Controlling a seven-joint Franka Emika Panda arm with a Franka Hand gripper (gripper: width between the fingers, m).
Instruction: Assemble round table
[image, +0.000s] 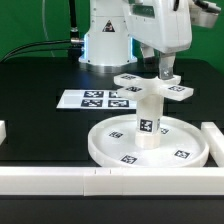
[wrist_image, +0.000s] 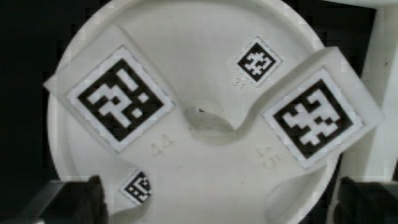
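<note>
The large round rimmed disc (image: 110, 148) lies at the front middle in the exterior view. The short thick cylinder leg (image: 148, 118) stands upright on it. The small cross-shaped base (image: 150, 90) sits level on top of the leg. My gripper (image: 165, 76) hangs over the base's arm on the exterior view's right, fingers down at its top face. In the wrist view the base's tagged arms (wrist_image: 311, 115) fill the picture with the disc (wrist_image: 196, 30) behind. My gripper (wrist_image: 217, 205) is open, with its dark fingers (wrist_image: 75, 203) wide apart at the frame's edge.
The marker board (image: 95, 98) lies behind the disc, towards the exterior view's left. Long white border walls run along the front (image: 110, 178) and the exterior view's right (image: 212, 140). The arm's base (image: 105, 40) stands at the back.
</note>
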